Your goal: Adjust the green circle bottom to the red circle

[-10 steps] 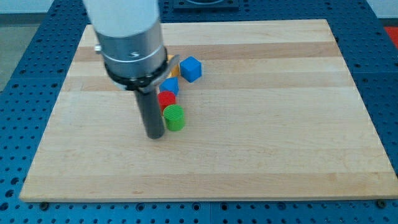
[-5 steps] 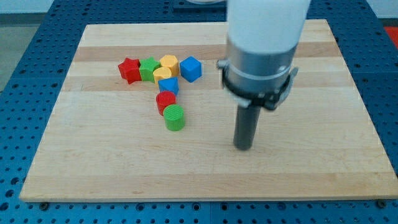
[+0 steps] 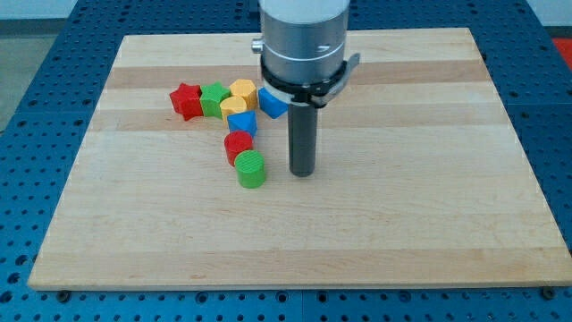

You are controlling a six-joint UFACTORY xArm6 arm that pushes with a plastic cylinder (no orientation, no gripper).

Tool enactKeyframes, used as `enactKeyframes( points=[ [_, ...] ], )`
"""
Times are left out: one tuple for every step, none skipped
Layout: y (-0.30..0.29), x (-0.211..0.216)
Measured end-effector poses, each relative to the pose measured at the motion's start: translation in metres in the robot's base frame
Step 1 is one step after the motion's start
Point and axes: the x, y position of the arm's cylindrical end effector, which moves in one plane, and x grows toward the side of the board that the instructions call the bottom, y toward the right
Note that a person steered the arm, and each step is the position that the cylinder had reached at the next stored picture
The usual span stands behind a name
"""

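Pale wood planks are forming the worktop (image 3: 402,206), which is lying on a blue perforated base (image 3: 36,107). We are keeping our rod upright, and my tip (image 3: 303,173) is resting just to the view's right of the green circle (image 3: 251,168), apart from it. We have no fingers, only this rod. The green circle is sitting right below the red circle (image 3: 238,144), touching it. Above them, a blue block (image 3: 242,123), yellow blocks (image 3: 238,97), a green block (image 3: 213,98), a red star (image 3: 186,100) and a blue cube (image 3: 271,103) are clustering.

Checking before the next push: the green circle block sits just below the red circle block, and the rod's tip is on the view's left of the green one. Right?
Not quite. The camera view shows my tip on the view's right of the green circle block, apart from it. The green one does sit just below the red circle block.
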Motion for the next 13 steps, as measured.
enactKeyframes(
  points=[
    [-0.012, 0.000],
    [-0.020, 0.000],
    [-0.033, 0.000],
    [-0.043, 0.000],
    [-0.050, 0.000],
    [-0.042, 0.000],
    [-0.010, -0.004],
    [0.031, -0.015],
    [0.035, 0.021],
    [-0.012, 0.054],
    [-0.093, 0.055],
    [-0.140, 0.055],
    [-0.142, 0.034]
  ],
)
